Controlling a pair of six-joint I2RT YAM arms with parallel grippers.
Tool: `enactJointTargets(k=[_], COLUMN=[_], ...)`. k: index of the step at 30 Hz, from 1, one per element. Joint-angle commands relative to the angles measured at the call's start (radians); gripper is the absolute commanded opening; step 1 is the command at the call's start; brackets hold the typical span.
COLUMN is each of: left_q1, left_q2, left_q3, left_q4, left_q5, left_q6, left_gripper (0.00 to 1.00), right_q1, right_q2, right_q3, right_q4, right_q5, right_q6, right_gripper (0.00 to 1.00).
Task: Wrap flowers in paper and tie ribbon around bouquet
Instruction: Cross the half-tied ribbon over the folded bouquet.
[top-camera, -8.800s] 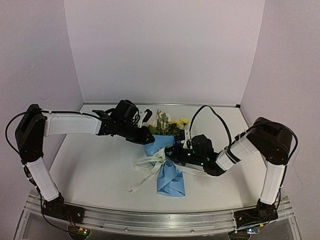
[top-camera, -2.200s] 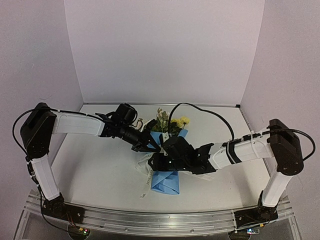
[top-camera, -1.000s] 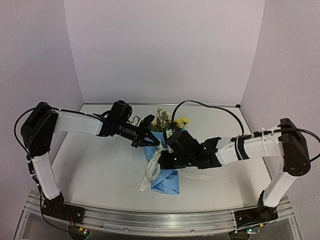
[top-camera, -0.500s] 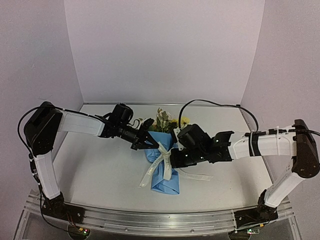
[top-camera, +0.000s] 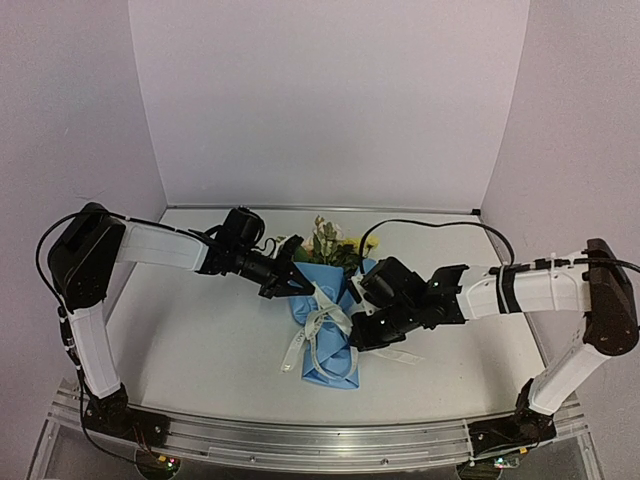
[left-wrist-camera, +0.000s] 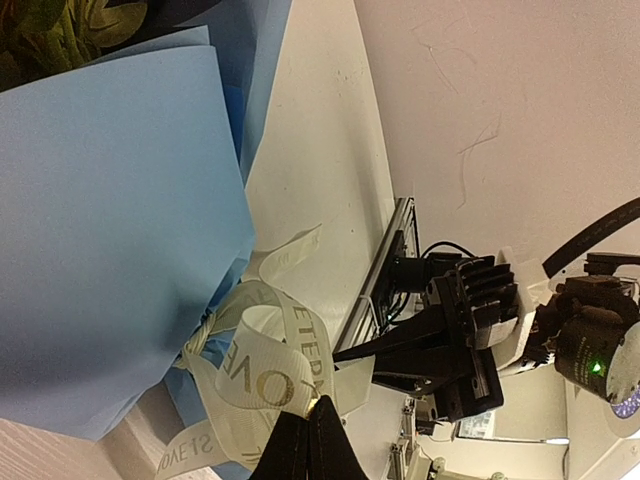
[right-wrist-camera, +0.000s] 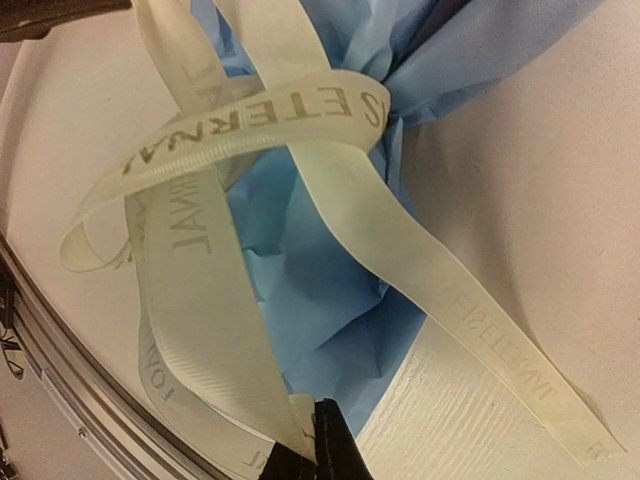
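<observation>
The bouquet lies mid-table: pink, cream and yellow flowers (top-camera: 331, 243) stick out of a light-blue paper (top-camera: 328, 345) cone. An off-white lettered ribbon (top-camera: 320, 312) is knotted round the cone's waist. My left gripper (top-camera: 299, 286) is shut on one ribbon loop (left-wrist-camera: 262, 368) at the cone's upper left, its fingertips (left-wrist-camera: 308, 425) pinching the band over the paper (left-wrist-camera: 110, 250). My right gripper (top-camera: 358, 336) is shut on the other loop at the cone's right; its tips (right-wrist-camera: 318, 425) clamp the ribbon (right-wrist-camera: 200, 300) above crumpled paper (right-wrist-camera: 320, 290). Loose tails trail left (top-camera: 291, 352) and right (top-camera: 402, 356).
White table (top-camera: 200, 340) ringed by pale walls. An aluminium rail (top-camera: 300, 440) with both arm bases runs along the near edge. The right arm's black cable (top-camera: 430, 225) arcs over the table to the right of the bouquet. The right gripper (left-wrist-camera: 440, 345) shows in the left wrist view.
My right gripper has drawn its ribbon loop to the right and nearer, away from the left gripper. The left gripper has barely moved. The ribbon is still in loose loops at the cone's waist.
</observation>
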Motion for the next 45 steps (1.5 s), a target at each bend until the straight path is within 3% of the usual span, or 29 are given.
enactJointTargets(k=[1,4,10,13,18,29,45], left_q1=[0.002,0.002,-0.008,-0.013,-0.015,-0.015,-0.013], left_q2=[-0.017,-0.016,-0.002,0.002,-0.006,-0.008,-0.002], left_q3=[-0.011,-0.011,-0.015,-0.027,-0.031,-0.021,-0.022], left_q4=[-0.012,-0.016,0.012,0.035,0.045,0.082,0.06], left_q5=[-0.019,-0.025,0.008,0.027,0.057,0.15,0.147], left_q6=[0.022,0.026,0.003,-0.016,-0.042,-0.106,-0.09], left_gripper=[0.0,0.0,0.0,0.0,0.0,0.0,0.0], right_q1=[-0.016,-0.023,-0.023,-0.014,0.034,0.137,0.192], right_q2=[-0.013,-0.009,-0.004,-0.032,-0.088,0.059,0.216], right_q3=[-0.015,-0.021,0.004,0.004,0.024,0.186,0.246], right_q4=[-0.013,-0.016,-0.021,-0.025,-0.049,-0.091,-0.1], right_q5=[0.006,0.014,-0.016,0.014,0.09,0.022,0.058], right_q6=[-0.015,-0.019,-0.036,-0.053,-0.12,-0.263,-0.237], right_gripper=[0.02,0.01,0.14,0.24,0.33,0.39,0.33])
